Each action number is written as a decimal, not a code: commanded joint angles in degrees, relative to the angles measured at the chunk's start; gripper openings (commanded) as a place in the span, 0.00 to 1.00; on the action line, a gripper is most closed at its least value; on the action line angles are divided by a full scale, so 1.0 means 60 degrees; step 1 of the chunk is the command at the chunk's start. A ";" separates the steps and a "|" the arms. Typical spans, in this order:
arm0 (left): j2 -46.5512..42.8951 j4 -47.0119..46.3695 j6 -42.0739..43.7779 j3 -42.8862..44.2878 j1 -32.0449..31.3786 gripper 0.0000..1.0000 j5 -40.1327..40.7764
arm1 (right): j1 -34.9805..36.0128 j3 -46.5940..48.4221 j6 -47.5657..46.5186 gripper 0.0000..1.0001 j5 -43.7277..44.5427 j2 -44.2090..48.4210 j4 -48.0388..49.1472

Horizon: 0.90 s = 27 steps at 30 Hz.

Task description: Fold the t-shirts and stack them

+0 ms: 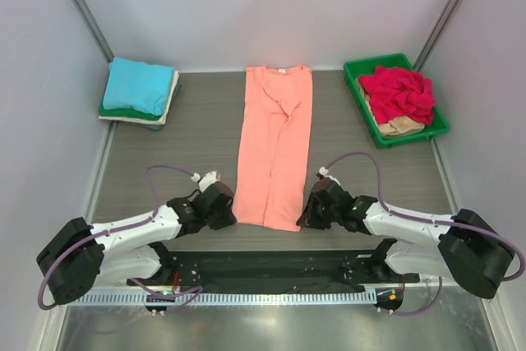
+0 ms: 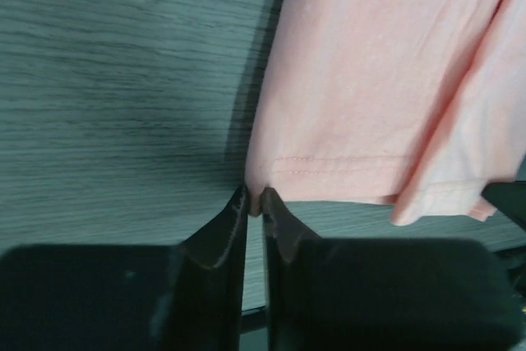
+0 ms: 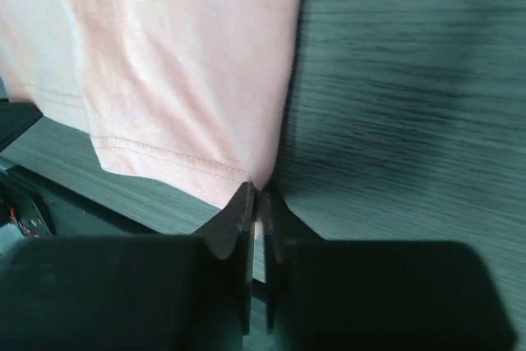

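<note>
The salmon shirt [image 1: 275,145] lay in the middle of the table [image 1: 164,162] as one long strip. Its long axis ran from the near edge to the far edge, with the collar at the far end and the hem nearest me. That hem was the thing my next move depended on, and I judged the move to be carrying it toward the collar to halve the length.

My left gripper [image 2: 255,201] was at the hem's near left corner and my right gripper [image 3: 256,196] at its near right corner. Each arm was as close to the hem as the other. Both grippers were closed to a sliver, and each pinched a bit of cloth at its corner. Both arms reached low and forward from their bases, angled inward, with the fingers pointing mostly down just above the tabletop.

The folded stack [image 1: 140,88] sat far left, and the green tray [image 1: 374,62] holding a red shirt [image 1: 399,92] sat far right. Both were well apart from me.
</note>
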<state>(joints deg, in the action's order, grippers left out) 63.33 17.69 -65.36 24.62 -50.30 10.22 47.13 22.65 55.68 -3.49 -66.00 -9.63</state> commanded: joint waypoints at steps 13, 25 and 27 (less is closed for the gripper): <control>-0.1193 0.1518 -0.1349 0.0832 -0.1693 0.00 0.1533 | 0.0054 -0.0069 0.0256 0.01 0.1227 0.2939 -0.2935; -0.0699 0.4184 0.0461 0.4345 -0.1654 0.00 0.3598 | -0.1846 0.3077 -0.1529 0.01 0.1052 0.2228 -0.3845; -0.0405 0.4112 0.1439 0.5180 -0.1140 0.00 0.3425 | -0.2418 0.3953 -0.2012 0.01 0.0802 0.1352 -0.3539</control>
<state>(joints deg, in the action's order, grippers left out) 58.96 38.44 -65.63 49.74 -60.86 24.80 36.88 38.92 50.59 2.57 -52.51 -33.12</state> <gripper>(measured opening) 0.009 0.038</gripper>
